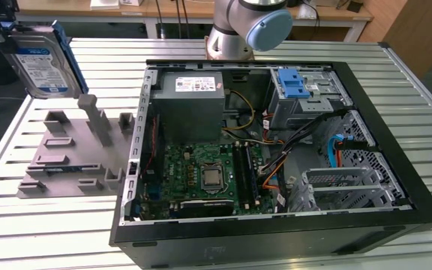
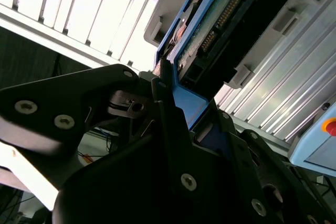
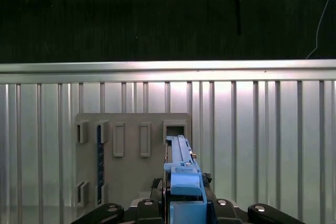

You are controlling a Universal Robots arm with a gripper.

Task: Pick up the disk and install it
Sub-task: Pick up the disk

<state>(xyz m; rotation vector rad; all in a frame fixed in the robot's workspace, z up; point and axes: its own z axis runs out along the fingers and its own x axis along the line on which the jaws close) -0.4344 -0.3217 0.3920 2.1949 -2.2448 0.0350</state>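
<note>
The disk (image 1: pixel 45 63) hangs upright in the air at the exterior view's far left, above the table, its white-and-blue label facing the camera and the blue bracket running down its sides. My gripper (image 1: pixel 7 31) is shut on its blue end handle from above. In the first wrist view the disk (image 3: pixel 180 157) appears edge-on, pointing away from my gripper (image 3: pixel 186 203) toward the grey fixture. The second wrist view shows the disk (image 2: pixel 215 22) from its circuit-board side, with my black fingers (image 2: pixel 163 98) clamped on the blue handle.
A grey slotted fixture (image 1: pixel 70 152) lies on the slatted metal table (image 1: pixel 36 225) below the disk. The open computer case (image 1: pixel 276 140) holds a grey power supply (image 1: pixel 189 104), a motherboard (image 1: pixel 208 174) and a metal drive bay with a blue latch (image 1: pixel 295 84).
</note>
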